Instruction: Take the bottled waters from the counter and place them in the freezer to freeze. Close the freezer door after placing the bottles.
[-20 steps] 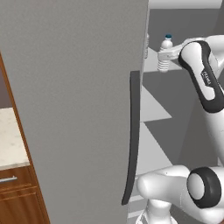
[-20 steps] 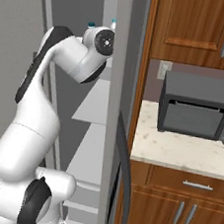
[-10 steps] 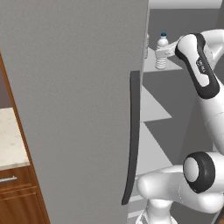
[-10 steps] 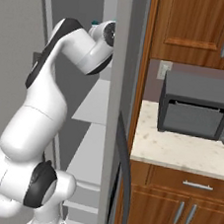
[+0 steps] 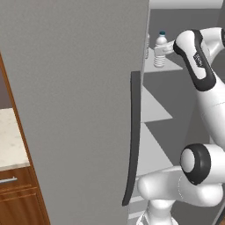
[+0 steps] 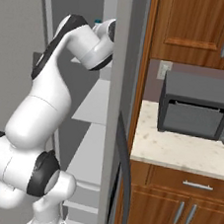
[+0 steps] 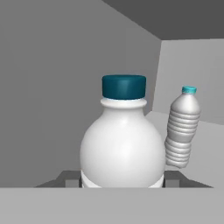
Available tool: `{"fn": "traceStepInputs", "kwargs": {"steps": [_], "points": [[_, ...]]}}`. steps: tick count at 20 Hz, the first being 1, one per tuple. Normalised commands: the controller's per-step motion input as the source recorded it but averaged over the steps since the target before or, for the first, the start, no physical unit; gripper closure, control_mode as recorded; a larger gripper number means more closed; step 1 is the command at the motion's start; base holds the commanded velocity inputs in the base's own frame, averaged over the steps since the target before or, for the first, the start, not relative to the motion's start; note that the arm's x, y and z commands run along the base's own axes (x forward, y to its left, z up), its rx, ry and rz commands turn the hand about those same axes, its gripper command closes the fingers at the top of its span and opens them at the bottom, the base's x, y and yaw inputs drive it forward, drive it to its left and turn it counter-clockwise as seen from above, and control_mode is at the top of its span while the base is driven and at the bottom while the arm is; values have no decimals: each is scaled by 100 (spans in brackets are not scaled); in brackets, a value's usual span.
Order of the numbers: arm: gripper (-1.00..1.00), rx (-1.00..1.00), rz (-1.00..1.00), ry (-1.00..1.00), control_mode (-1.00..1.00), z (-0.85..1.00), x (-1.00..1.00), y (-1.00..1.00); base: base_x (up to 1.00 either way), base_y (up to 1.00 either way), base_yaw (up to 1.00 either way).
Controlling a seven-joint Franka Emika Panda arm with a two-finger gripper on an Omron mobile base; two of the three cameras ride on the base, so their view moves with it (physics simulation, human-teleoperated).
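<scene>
Holding a bottled water [image 7: 124, 144] inside the freezer [image 5: 184, 26], the pincer [image 7: 122, 178] is clamped on its body.

The held bottle stands upright between the fingertips [image 7: 70, 178], teal cap up, above a white shelf [image 5: 169, 66]. A second bottled water [image 7: 182, 127] stands just beyond and to one side of the pincer, tilted slightly. The freezer door [image 5: 74, 105] hangs wide open beside the arm, well behind the pincer.
</scene>
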Motion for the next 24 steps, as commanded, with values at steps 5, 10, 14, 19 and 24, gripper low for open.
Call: {"fn": "traceStepInputs", "kwargs": {"steps": [5, 10, 14, 19, 24], "points": [[100, 0, 0, 0, -100, -1, 12, 2, 0, 0, 0], [100, 0, 0, 0, -100, -4, 8, 0, 0, 0, 0], [100, 0, 0, 0, -100, -18, 4, 0, 0, 0, 0], [100, 0, 0, 0, -100, -9, 6, 0, 0, 0, 0], [100, 0, 0, 0, -100, -6, 14, 0, 0, 0, 0]]}}
